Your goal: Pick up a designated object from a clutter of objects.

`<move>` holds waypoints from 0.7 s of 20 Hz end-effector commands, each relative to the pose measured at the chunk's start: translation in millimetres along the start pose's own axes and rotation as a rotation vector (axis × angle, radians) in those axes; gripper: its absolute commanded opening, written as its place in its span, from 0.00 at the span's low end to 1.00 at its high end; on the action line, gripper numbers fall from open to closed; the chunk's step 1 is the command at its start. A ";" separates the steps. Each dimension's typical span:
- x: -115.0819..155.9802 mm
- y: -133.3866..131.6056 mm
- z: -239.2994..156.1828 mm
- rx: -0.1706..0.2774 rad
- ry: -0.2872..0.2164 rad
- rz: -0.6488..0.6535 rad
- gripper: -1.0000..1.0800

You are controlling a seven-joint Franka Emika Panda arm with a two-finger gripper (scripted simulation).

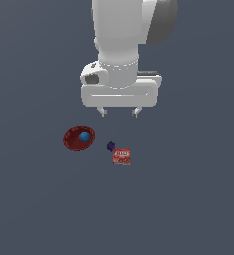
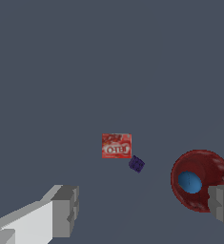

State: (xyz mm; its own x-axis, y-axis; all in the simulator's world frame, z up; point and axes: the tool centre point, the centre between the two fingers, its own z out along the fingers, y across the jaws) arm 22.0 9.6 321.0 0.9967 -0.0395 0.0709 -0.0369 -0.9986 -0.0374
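The tiny dark purple block (image 1: 110,146) lies on the grey floor, just beside the small red printed box (image 1: 122,157) and apart from the dark red bowl with a blue ball in it at the exterior view's left. My gripper (image 1: 120,112) hangs above and behind them, open and empty, fingers pointing down. In the wrist view the purple block (image 2: 136,164) sits between the red box (image 2: 116,145) and the bowl (image 2: 199,180). My fingers (image 2: 66,209) stand wide apart, and one partly covers the bowl's edge.
The floor (image 1: 188,199) is a plain dark grey surface. Nothing else stands on it besides the three items.
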 end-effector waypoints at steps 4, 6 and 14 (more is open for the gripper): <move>-2.0 4.8 37.2 0.005 -0.012 0.076 0.96; -3.9 7.4 55.4 0.007 -0.017 0.114 0.96; -25.0 23.6 145.5 -0.004 -0.042 0.315 0.96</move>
State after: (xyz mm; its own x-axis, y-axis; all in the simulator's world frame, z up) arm 11.3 -5.2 191.4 0.9514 -0.3072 0.0214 -0.3059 -0.9508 -0.0499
